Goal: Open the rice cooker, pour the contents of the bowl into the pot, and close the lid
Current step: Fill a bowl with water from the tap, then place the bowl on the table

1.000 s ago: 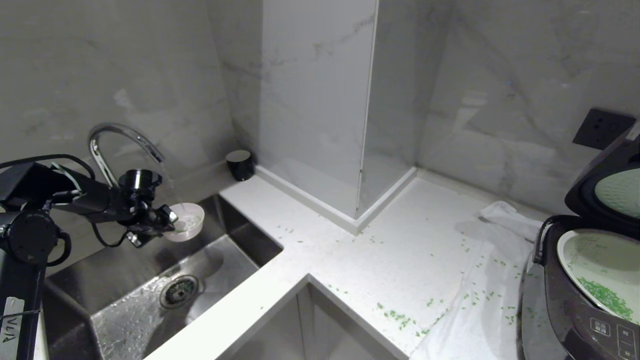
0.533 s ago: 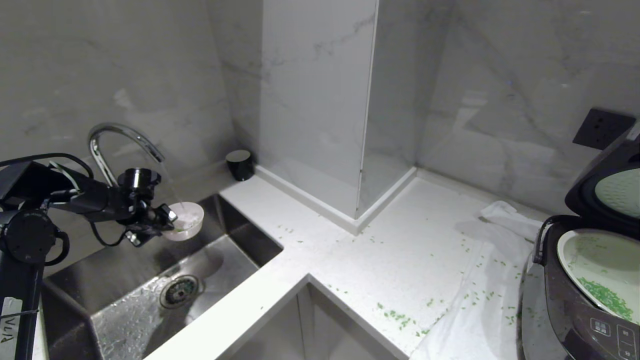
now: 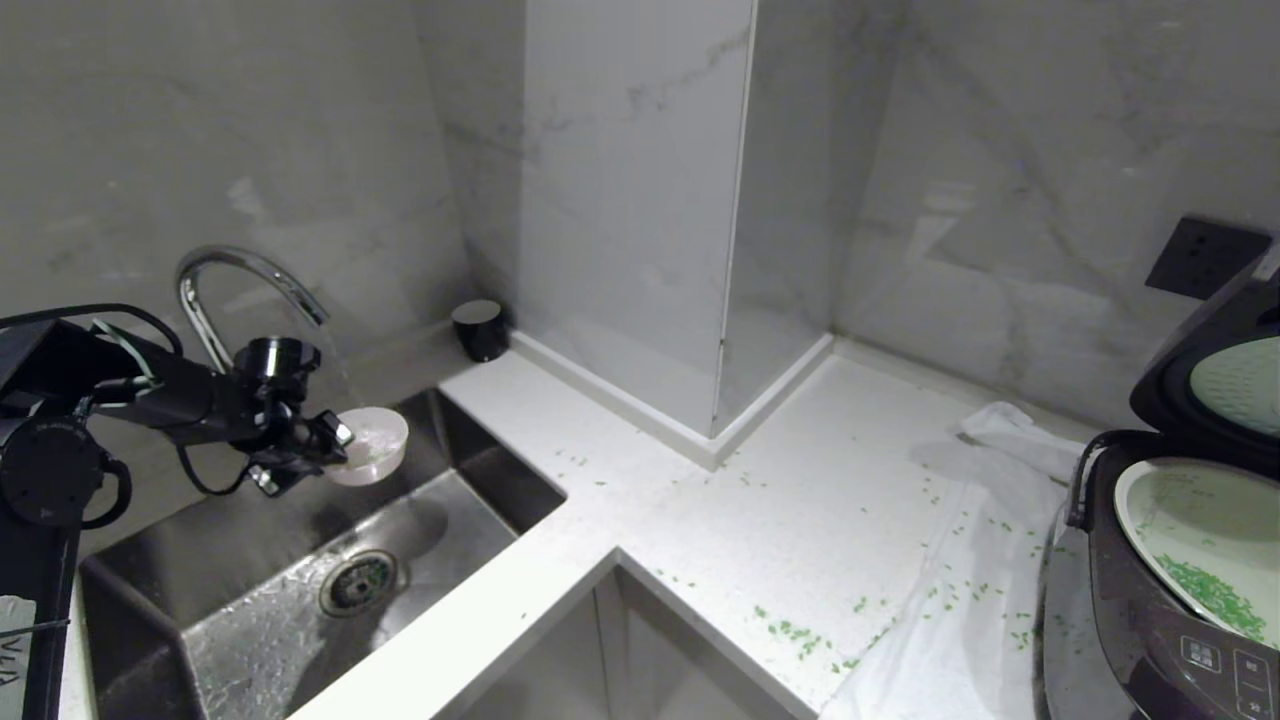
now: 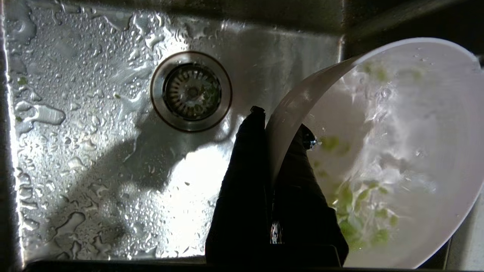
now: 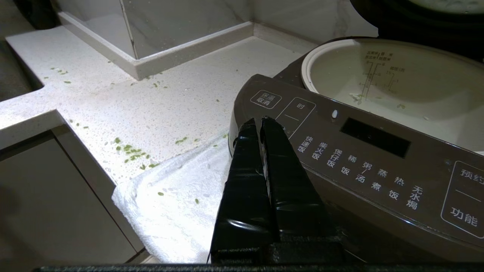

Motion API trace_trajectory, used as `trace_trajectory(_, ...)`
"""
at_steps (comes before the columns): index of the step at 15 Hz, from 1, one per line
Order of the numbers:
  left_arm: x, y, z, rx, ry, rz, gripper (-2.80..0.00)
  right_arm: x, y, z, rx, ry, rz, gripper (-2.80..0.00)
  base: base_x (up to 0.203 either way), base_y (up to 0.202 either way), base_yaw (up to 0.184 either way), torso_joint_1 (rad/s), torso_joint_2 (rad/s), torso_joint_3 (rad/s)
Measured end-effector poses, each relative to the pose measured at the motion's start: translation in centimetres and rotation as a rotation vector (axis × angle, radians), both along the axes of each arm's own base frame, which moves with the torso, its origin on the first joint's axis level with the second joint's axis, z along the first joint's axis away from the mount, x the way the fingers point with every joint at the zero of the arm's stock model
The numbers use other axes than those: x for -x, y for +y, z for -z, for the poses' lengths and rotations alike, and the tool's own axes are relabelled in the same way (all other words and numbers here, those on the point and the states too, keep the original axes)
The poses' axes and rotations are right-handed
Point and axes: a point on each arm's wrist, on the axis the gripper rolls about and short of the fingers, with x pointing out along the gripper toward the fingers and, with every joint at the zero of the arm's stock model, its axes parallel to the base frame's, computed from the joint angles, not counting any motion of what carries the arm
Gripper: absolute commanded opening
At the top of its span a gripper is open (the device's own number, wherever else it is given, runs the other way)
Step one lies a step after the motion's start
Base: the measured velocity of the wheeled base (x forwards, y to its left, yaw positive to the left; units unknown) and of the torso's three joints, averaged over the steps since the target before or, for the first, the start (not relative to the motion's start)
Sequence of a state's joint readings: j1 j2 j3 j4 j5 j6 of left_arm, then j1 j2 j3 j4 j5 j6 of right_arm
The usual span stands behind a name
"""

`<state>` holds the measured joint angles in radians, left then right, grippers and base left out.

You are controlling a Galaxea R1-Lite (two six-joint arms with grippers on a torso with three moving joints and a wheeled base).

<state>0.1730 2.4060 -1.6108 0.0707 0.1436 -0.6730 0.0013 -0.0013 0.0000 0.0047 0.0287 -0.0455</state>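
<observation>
Marble-walled counter (image 3: 800, 480) | our left gripper (image 4: 278, 124) clamps bowl (image 3: 372, 445) rim over sink (image 3: 250, 610), under running faucet (image 3: 235, 275) | right gripper (image 5: 261, 124) closed, beside open rice cooker (image 3: 1150, 640)

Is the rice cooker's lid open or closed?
Open. The lid stands tipped back behind the rice cooker, its pale inner plate showing, and the white pot with green bits is uncovered.
</observation>
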Motion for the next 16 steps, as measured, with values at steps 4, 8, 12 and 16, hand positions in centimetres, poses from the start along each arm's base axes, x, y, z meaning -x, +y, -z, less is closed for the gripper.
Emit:
trace_trajectory(4,1.1,-2.6,-0.2,0.028,0.030,0.068,-2.80,0.0,0.0,0.0,0.000,0.000,0.000,-2.80,0.000,0.000,0.000,0.000,0.00,0.000)
trace_trajectory(8,1.8,-5.7,-0.7,0.036,0.039,0.128,-2.80,0.0,0.0,0.0,0.000,0.000,0.001,-2.80,0.000,0.000,0.000,0.000,0.00,0.000)
trace_trajectory(12,2.3,-8.5,-1.2,0.046,0.038,0.178,-2.80,0.0,0.0,0.0,0.000,0.000,0.000,-2.80,0.000,0.000,0.000,0.000,0.00,0.000)
trace_trajectory(16,2.9,-11.7,-1.5,0.049,0.041,0.247,-2.80,0.0,0.0,0.0,0.000,0.000,0.000,-2.80,0.000,0.000,0.000,0.000,0.00,0.000)
